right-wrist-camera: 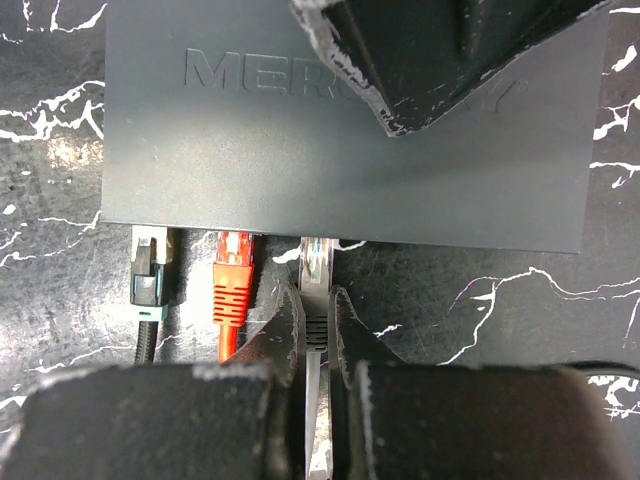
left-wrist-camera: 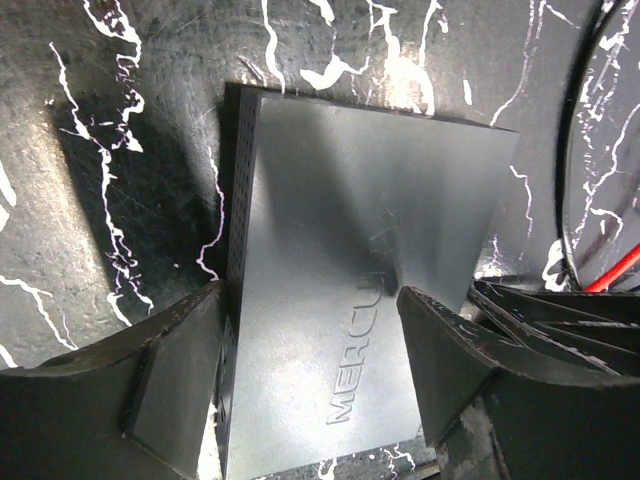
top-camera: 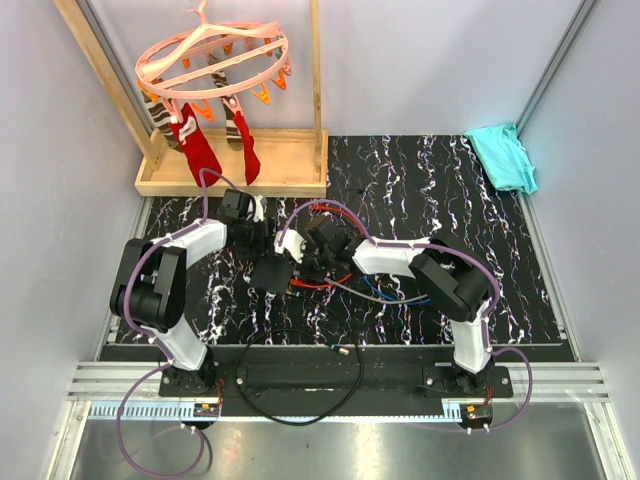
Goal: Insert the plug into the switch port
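Observation:
The switch (top-camera: 268, 275) is a flat matte black box marked MERCURY, lying on the black marbled mat. My left gripper (left-wrist-camera: 310, 375) straddles the switch (left-wrist-camera: 340, 260): one finger (left-wrist-camera: 180, 385) is against its vented side and the other (left-wrist-camera: 445, 370) is at its opposite edge. In the right wrist view the switch (right-wrist-camera: 250, 150) shows its port edge. My right gripper (right-wrist-camera: 316, 310) is shut on a grey plug (right-wrist-camera: 316, 265) with a clear tip, and that tip sits at a port under the edge. My right gripper (top-camera: 305, 258) is just right of the switch.
A black plug with a teal clip (right-wrist-camera: 148, 270) and a red plug (right-wrist-camera: 233, 280) sit in ports left of the grey one. Red, blue and grey cables (top-camera: 375, 288) lie right of the switch. A wooden frame (top-camera: 235, 170) with a sock hanger stands back left; a teal cloth (top-camera: 503, 155) lies back right.

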Controlling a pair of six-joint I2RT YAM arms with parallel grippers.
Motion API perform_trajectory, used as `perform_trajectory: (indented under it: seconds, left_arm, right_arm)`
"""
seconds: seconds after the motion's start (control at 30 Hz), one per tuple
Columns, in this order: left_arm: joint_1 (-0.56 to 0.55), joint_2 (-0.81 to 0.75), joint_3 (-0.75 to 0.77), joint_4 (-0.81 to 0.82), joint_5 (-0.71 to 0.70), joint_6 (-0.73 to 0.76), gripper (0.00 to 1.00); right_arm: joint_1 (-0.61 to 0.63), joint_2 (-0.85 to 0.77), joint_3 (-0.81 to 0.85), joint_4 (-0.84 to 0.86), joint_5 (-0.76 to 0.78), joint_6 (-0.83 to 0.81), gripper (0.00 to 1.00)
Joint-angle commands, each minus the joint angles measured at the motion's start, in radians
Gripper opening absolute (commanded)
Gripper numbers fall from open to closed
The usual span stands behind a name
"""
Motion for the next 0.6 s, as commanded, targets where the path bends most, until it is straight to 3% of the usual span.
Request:
perform_trajectory:
  seconds: [0.0,0.3,0.57]
  left_arm:
    - [-0.019,0.017,0.007,0.019,0.107,-0.009,0.71]
    - [-0.028,0.013,-0.002,0.025,0.139,-0.011,0.69]
    - [-0.031,-0.001,-0.014,0.019,0.136,-0.003,0.68]
  right_arm:
    - [0.016,0.01,0.063,0.08,-0.05,0.034,0.0]
    - [0.024,0.013,0.112,0.027,-0.087,0.072,0.0]
    - [0.025,0.035,0.143,0.018,-0.018,0.167,0.0]
